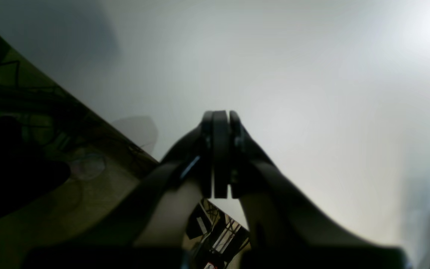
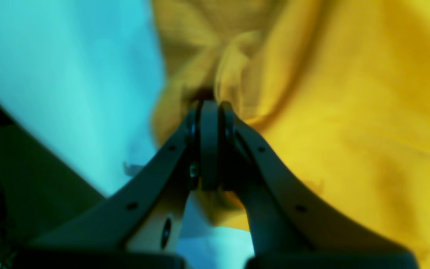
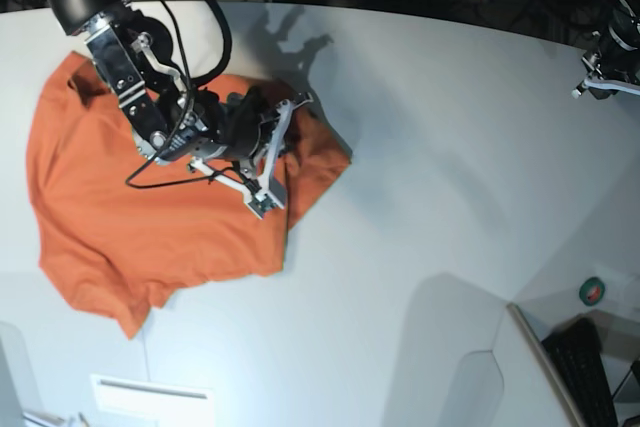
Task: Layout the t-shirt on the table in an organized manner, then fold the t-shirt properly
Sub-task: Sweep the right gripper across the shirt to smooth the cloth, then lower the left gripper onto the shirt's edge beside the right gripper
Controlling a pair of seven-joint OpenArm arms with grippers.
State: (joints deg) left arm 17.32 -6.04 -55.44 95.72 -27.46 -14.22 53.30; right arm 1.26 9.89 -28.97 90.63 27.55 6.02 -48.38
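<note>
The layout step is in hand: the right gripper (image 2: pixel 209 108) is closed on a bunched fold of the t-shirt (image 3: pixel 150 207), which lies crumpled near the far-left corner of the table (image 3: pixel 420 197). The left gripper (image 1: pixel 220 117) is closed and empty above bare table near the right edge. Next, the fold probably needs drawing outward to flatten it. The shirt's long axis cannot be determined; its collar is not visible.
</note>
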